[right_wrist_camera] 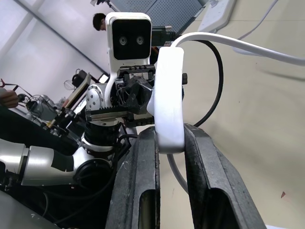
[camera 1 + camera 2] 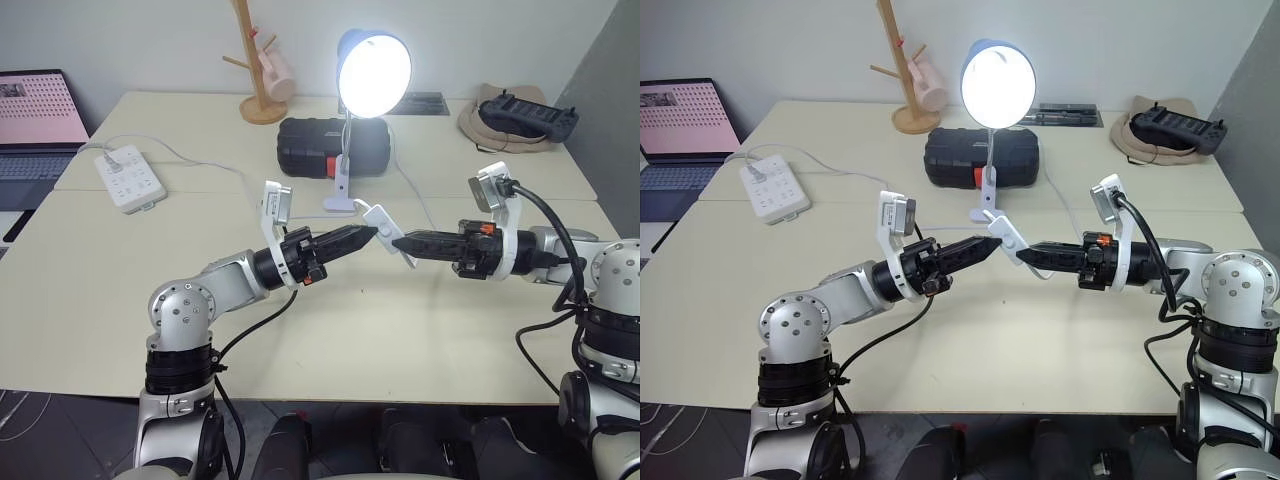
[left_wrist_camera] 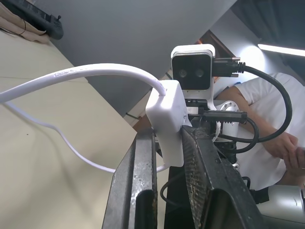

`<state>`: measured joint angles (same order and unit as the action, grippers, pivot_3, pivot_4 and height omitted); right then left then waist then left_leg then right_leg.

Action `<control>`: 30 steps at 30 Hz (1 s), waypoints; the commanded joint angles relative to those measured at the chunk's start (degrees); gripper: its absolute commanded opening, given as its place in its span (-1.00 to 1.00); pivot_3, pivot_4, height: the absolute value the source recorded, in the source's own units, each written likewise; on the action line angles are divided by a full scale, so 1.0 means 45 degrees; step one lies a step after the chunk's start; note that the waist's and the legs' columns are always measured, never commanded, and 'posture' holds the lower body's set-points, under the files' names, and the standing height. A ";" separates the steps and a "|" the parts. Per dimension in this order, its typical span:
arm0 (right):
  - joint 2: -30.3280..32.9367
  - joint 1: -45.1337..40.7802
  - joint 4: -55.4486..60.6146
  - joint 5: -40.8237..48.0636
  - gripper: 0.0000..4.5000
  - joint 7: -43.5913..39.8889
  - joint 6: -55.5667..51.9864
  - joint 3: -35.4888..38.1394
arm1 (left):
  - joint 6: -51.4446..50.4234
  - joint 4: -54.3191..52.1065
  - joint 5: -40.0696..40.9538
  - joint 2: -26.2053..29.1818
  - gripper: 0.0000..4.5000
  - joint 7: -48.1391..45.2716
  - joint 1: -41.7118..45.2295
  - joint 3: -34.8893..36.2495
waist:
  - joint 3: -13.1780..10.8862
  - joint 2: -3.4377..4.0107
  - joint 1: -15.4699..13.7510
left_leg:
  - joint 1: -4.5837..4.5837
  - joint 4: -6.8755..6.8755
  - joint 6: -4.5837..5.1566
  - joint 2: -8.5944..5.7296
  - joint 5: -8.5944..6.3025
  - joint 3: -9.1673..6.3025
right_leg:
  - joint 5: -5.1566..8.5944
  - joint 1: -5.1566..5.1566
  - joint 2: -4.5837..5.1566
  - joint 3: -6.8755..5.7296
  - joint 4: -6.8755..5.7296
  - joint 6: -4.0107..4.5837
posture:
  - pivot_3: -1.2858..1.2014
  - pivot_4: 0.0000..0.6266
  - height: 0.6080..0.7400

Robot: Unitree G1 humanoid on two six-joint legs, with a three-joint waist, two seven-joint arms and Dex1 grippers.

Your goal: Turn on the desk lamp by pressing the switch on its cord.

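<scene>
Two grippers meet at the centre of the head view, both clamped on the switch (image 2: 388, 232), which hangs tilted above the table (image 2: 120, 300). The left gripper (image 2: 371, 233) comes in from the lower left and pinches one end of the white oblong between its black fingers (image 3: 143, 162); the right gripper (image 2: 397, 242) reaches in from the right and squeezes the other end, its fingers (image 1: 205, 157) closed on the broad faces. The cord (image 3: 86, 74) leaves the switch in a thin white curve and drops to the tabletop; the cord's run back toward the lamp is hard to trace, but it seems to loop past the right of the base.

Just above the switch in the frame stands the desk lamp (image 2: 373, 68), its blue shade facing the camera and its bulb glowing bright white, the thin stem ending in a small white base (image 2: 340, 200) on the table. Behind the stem lies a black case (image 2: 310, 148). A wooden peg stand (image 2: 258, 70) with a pink cup rises in the upper middle, a white power strip (image 2: 130, 178) sits at the left, and a laptop (image 2: 35, 120) fills the upper left corner. A black controller (image 2: 525, 115) rests on a tan hat at the upper right.
</scene>
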<state>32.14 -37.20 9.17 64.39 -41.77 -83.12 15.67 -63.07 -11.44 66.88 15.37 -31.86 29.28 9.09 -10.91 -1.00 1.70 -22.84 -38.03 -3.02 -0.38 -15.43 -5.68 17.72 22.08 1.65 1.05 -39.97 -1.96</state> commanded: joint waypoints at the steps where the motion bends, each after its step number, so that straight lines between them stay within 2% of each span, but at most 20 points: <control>1: 0.0182 -0.0090 0.0297 0.0369 -0.84 -0.0067 0.0199 -0.0009 | 0.0501 -0.0292 -0.0341 0.0108 -0.80 0.0073 0.0254 -0.0161 | 0.0000 0.0000 -0.0001 | 0.0000 0.0000 0.0000 -0.0001 0.0000 0.0001 | 0.0000 0.0000 0.0000 0.0001 0.0000 0.0000 | 0.03 -0.52 1.00; 3: 0.0238 -0.0164 0.0206 0.0256 -0.84 -0.0119 0.0310 -0.0113 | 0.0556 -0.0395 -0.0330 0.0350 -0.49 -0.0388 0.0148 -0.0156 | 0.0000 0.0000 -0.0002 | 0.0001 0.0001 0.0000 -0.0001 0.0000 0.0003 | 0.0000 0.0000 0.0000 0.0002 0.0001 0.0000 | 0.03 -0.52 1.00; 7: 0.0395 -0.0319 -0.0017 0.0049 -0.84 -0.0276 0.0574 -0.0346 | 0.0543 -0.0323 -0.0329 0.0794 -0.09 -0.0653 0.0197 -0.0125 | 0.0000 0.0000 -0.0001 | 0.0001 0.0007 0.0000 -0.0001 0.0000 0.0005 | 0.0000 0.0004 -0.0009 0.0004 0.0002 0.0000 | 0.03 -0.52 1.00; 9: 0.0586 -0.0419 -0.0169 -0.0207 -0.84 -0.0477 0.0823 -0.0558 | 0.0522 -0.0347 -0.0548 0.1311 0.05 -0.1016 0.0199 -0.0189 | -0.0001 0.0000 0.0003 | 0.0000 0.0007 0.0000 0.0000 0.0000 0.0004 | 0.0000 0.0004 -0.0008 0.0004 0.0004 0.0000 | 0.03 -0.52 1.00; 12: 0.1332 -0.0655 -0.0527 -0.1139 -0.84 -0.1229 0.1723 -0.1324 | 0.0809 -0.0514 -0.1644 0.3116 0.31 -0.2514 0.0051 -0.0730 | -0.0001 0.0001 0.0019 | 0.0002 0.0012 0.0000 -0.0009 0.0000 0.0009 | 0.0001 0.0006 -0.0013 0.0005 0.0007 0.0000 | 0.03 -0.52 1.00; 15: 0.2473 -0.0661 -0.0529 -0.3214 -0.84 -0.2442 0.3795 -0.3045 | 0.1846 -0.0707 -0.3266 0.5121 0.62 -0.4355 -0.0256 -0.1710 | -0.0002 0.0003 0.0028 | 0.0001 0.0021 0.0000 -0.0010 0.0000 0.0019 | 0.0001 0.0018 -0.0033 0.0013 0.0012 0.0001 | 0.03 -0.52 1.00; 19: 0.2924 -0.0882 -0.0995 -0.5426 -0.84 -0.3352 0.6225 -0.4702 | 0.3859 -0.0635 -0.5539 0.7047 0.96 -0.6223 -0.0404 -0.2834 | -0.0003 0.0003 0.0024 | -0.0002 0.0033 0.0001 -0.0003 -0.0001 0.0021 | 0.0003 0.0021 -0.0035 0.0012 0.0033 0.0001 | 0.03 -0.52 1.00; 21: 0.3113 -0.1016 -0.1012 -0.7388 -0.84 -0.3887 0.8045 -0.6387 | 0.5628 -0.0477 -0.7394 0.8173 0.98 -0.7233 -0.0321 -0.3652 | -0.0006 0.0006 0.0027 | -0.0003 0.0032 0.0001 0.0005 -0.0001 0.0021 | 0.0002 0.0021 -0.0035 0.0011 0.0033 0.0001 | 0.03 -0.52 1.00; 23: 0.3274 -0.1042 -0.1179 -0.9189 -0.84 -0.4247 0.9679 -0.7782 | 0.6739 -0.0125 -0.8361 0.8578 0.98 -0.7707 -0.0138 -0.3992 | -0.0012 0.0016 0.0039 | 0.0002 0.0042 0.0000 0.0008 -0.0001 0.0033 | 0.0003 0.0035 -0.0043 0.0023 0.0033 0.0000 | 0.03 -0.52 1.00; 30: 0.2778 -0.1058 -0.2621 -1.2045 -0.84 -0.4383 1.2014 -0.9417 | 0.7778 0.0778 -0.9492 0.7848 0.98 -0.7336 0.0447 -0.3807 | -0.0016 0.0017 -0.0010 | -0.0023 0.0031 0.0000 0.0016 -0.0001 0.0008 | 0.0003 0.0038 -0.0014 0.0003 0.0038 0.0000 | 0.03 -0.52 1.00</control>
<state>44.57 -41.24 -2.07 12.91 -60.57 -32.21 -26.83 -29.50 -7.79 25.23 51.15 -65.41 29.99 -9.14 -10.98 -0.93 1.65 -22.94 -37.91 -3.02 -0.31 -15.44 -5.65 17.73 22.24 1.61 1.05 -39.81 -1.96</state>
